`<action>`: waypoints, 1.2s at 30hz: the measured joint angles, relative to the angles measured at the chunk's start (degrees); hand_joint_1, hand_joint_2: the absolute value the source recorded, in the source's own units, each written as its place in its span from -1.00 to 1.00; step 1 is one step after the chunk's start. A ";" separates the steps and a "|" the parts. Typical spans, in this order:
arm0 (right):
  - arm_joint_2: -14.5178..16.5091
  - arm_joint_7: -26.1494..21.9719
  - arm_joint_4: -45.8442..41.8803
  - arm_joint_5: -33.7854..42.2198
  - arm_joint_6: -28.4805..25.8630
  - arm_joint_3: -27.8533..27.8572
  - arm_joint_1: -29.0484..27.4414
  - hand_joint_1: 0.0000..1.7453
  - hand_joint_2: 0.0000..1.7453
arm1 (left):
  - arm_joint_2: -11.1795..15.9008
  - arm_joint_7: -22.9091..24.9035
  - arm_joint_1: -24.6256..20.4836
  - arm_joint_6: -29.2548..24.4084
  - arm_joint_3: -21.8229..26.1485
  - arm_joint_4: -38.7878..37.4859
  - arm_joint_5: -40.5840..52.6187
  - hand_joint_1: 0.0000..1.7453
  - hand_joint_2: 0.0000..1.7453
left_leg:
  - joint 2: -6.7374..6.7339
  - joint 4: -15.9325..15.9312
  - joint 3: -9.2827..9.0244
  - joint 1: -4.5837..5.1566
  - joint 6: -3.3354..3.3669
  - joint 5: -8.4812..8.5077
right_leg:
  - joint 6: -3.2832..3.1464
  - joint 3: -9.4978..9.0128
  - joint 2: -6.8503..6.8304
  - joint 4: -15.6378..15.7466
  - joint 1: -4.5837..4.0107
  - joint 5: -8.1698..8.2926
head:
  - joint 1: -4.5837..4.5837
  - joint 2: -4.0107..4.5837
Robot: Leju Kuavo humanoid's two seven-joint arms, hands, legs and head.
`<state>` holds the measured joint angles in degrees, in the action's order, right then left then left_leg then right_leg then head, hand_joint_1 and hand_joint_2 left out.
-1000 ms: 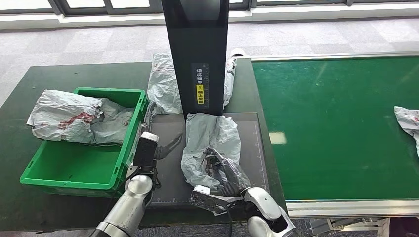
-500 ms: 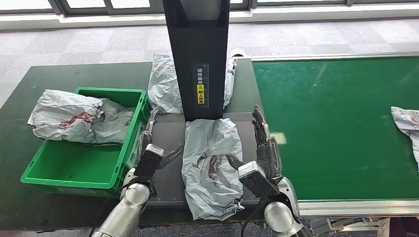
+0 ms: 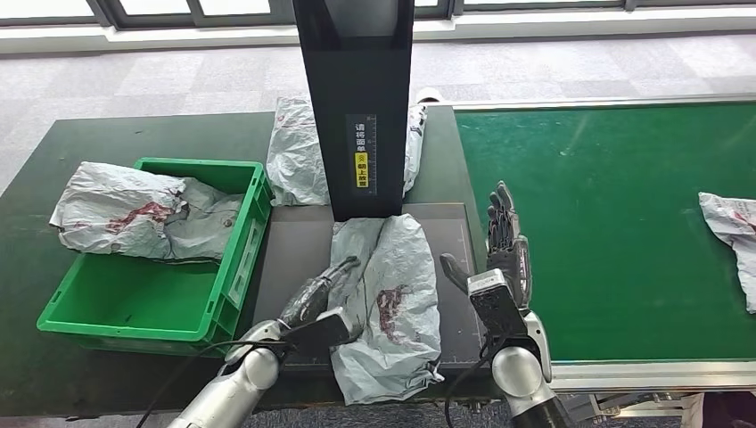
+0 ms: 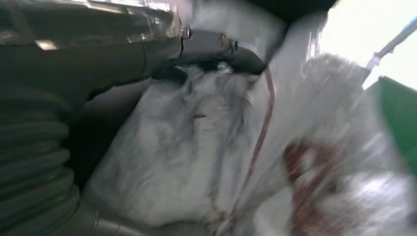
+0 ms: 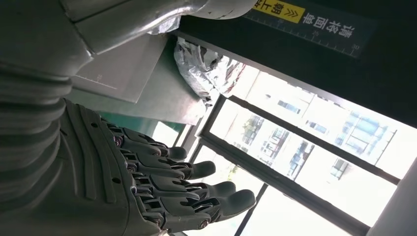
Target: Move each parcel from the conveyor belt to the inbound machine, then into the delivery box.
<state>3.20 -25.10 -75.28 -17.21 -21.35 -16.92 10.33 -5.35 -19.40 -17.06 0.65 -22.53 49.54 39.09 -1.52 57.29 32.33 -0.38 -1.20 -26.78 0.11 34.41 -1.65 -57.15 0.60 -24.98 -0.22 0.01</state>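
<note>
A grey parcel (image 3: 385, 303) with a red mark lies on the dark scale plate (image 3: 290, 259) of the inbound machine, in front of its black column (image 3: 357, 98). My left hand (image 3: 316, 299) reaches in from the left and its fingers touch the parcel's left edge; the left wrist view shows the crumpled parcel (image 4: 236, 162) close up under the fingers (image 4: 221, 46). My right hand (image 3: 504, 254) stands upright and open, just right of the parcel, holding nothing; its spread fingers (image 5: 196, 191) fill the right wrist view. Another grey parcel (image 3: 731, 236) lies on the green conveyor belt (image 3: 606, 223) at the far right.
A green delivery box (image 3: 134, 316) stands at the left with a grey parcel (image 3: 143, 214) draped over its left rim. One more grey parcel (image 3: 299, 156) lies behind the machine's column. Dark tabletop (image 3: 116, 138) surrounds the box.
My right hand moved off the parcel and rose upright to its right. My left hand swung from beside the box over to the parcel's left edge. The belt parcel crept further into view.
</note>
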 joint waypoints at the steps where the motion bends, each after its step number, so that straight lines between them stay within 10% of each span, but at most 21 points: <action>1: 0.01 -0.31 0.79 0.07 0.13 0.35 0.28 -1.00 1.00 | 0.14 0.13 -0.89 1.64 -1.32 -2.35 2.25 1.00 1.00 | 0.09 0.00 -0.03 0.00 0.02 0.01 | 0.02 -0.07 -0.10 0.00 0.01 -0.02 | 0.01 -0.01; 14: 0.21 2.37 2.48 -2.14 0.22 1.74 -1.04 -1.00 1.00 | 0.22 -1.37 -6.99 2.07 -5.41 -10.18 4.83 1.00 1.00 | 0.47 -0.01 -0.46 0.00 0.13 -0.01 | 0.08 -0.71 -0.46 0.04 0.06 -0.11 | 0.01 0.00; 20: 0.75 5.37 0.89 -4.63 0.15 2.74 -3.96 -1.00 1.00 | 0.07 0.69 -5.13 -9.17 -3.74 -5.70 3.00 1.00 1.00 | 0.38 -0.01 -0.46 0.00 0.11 -0.01 | 0.06 -0.60 -0.34 0.02 0.01 -0.10 | 0.01 0.00; 27: 1.57 5.93 -1.56 -5.44 -0.04 3.79 -7.23 -1.00 1.00 | 0.01 4.16 -1.39 -38.34 4.57 11.41 7.74 1.00 1.00 | 0.25 -0.01 -0.18 -0.01 0.06 0.01 | 0.04 -0.27 -0.22 -0.03 -0.03 -0.09 | 0.01 0.00; 36: 1.96 6.03 -1.57 -5.32 -0.21 3.79 -7.38 -1.00 1.00 | -3.23 1.94 1.33 -40.90 25.12 31.77 32.13 1.00 1.00 | 0.17 -0.01 -0.05 -0.05 0.04 0.02 | 0.03 -0.11 -0.14 -0.03 0.00 -0.09 | 0.00 0.00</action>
<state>5.16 -19.07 -76.85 -22.54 -21.57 -13.14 2.95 -8.58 -17.46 -15.73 -40.25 2.59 81.30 71.22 -1.36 57.28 32.28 -0.42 -1.16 -26.76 0.14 34.30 -1.79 -57.18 0.60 -25.07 -0.22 0.01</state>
